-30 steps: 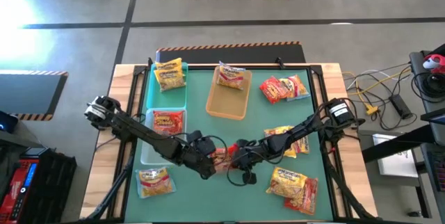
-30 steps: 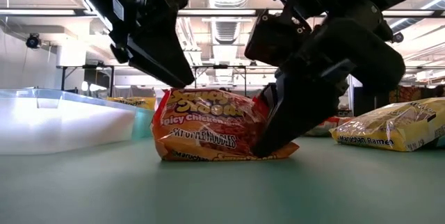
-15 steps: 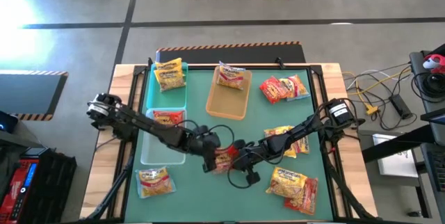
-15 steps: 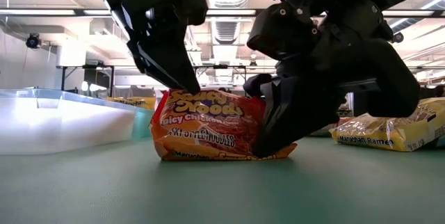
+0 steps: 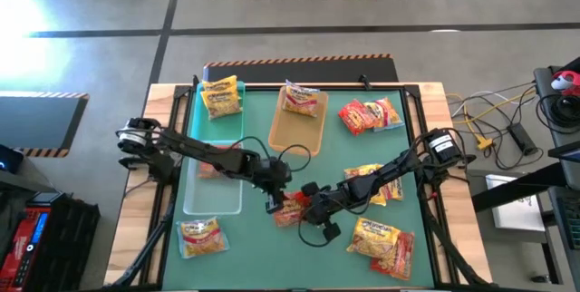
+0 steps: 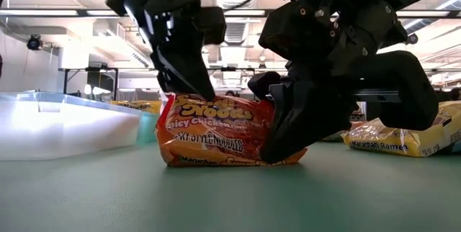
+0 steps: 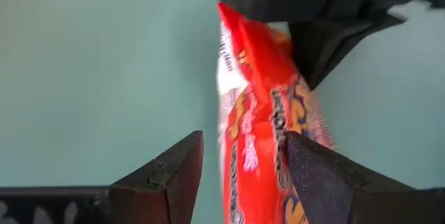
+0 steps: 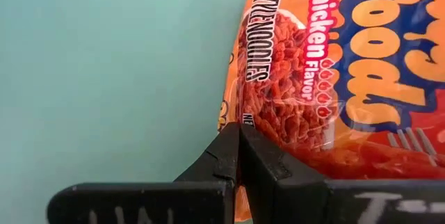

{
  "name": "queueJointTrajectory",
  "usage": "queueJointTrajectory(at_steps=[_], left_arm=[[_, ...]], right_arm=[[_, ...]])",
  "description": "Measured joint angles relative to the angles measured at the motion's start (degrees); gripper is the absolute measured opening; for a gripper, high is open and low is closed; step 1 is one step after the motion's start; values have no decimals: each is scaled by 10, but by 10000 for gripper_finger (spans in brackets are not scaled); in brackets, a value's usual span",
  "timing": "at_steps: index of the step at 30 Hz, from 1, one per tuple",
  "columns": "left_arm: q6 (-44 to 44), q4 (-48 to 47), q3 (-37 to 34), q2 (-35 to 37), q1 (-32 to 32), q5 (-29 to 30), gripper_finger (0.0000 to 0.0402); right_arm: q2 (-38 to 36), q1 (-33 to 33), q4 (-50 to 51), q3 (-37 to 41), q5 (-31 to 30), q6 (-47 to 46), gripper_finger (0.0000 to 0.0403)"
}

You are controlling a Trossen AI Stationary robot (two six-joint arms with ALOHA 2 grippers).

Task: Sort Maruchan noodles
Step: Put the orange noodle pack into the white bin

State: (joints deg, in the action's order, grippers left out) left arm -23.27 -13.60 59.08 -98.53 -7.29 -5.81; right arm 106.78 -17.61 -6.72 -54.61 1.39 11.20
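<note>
An orange-and-red noodle packet (image 5: 290, 210) stands on its long edge on the green mat (image 6: 216, 127), leaning a little. My right gripper (image 5: 304, 212) is shut at its right lower end (image 6: 277, 149). My left gripper (image 5: 275, 199) is open and comes down on the packet's upper left edge (image 6: 198, 88), a finger on either side of it (image 7: 243, 140). Other packets lie flat: yellow in the teal tray (image 5: 222, 97), one in the tan tray (image 5: 299, 99), red ones (image 5: 370, 113) and yellow ones (image 5: 381, 242). My right gripper pinches the packet's side edge (image 8: 235, 116) between its two shut fingers, slanting down from the table's right. The packet stands on its lower long edge (image 6: 230, 161) on the mat, nearly upright. My left gripper straddles the upper edge (image 7: 254, 99) from above; whether it touches, I cannot tell.
A clear tray (image 5: 213, 192) lies under my left arm, with a red packet (image 5: 213, 158) partly hidden in it. A packet (image 5: 201, 236) lies near the table's near left corner, and yellow packets (image 5: 372, 183) lie under my right arm. Bare mat shows toward the near edge.
My left gripper has swung from the packet's left toward the table's right and far edge, and now stands over the packet's upper edge with its fingers astride it. The packet has stayed standing on its edge in my right gripper.
</note>
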Motion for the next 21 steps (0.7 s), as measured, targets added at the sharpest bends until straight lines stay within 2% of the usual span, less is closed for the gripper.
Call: queueJointTrajectory(at_steps=[3, 5, 9, 13, 21], left_arm=[[-16, 36, -15, -10, 10, -85, 188], [-22, 55, -18, -22, 10, -114, 188], [-31, 68, -20, -47, 10, -119, 188], [-50, 106, -20, -69, 10, -156, 188], [-51, 112, -20, -74, 9, -184, 177]], right_arm=[[0, 0, 0, 0, 0, 0, 9], [0, 0, 0, 1, 0, 0, 9], [0, 0, 1, 1, 0, -1, 9], [0, 0, 2, 1, 0, -1, 9], [0, 0, 4, 0, 0, -2, 8]])
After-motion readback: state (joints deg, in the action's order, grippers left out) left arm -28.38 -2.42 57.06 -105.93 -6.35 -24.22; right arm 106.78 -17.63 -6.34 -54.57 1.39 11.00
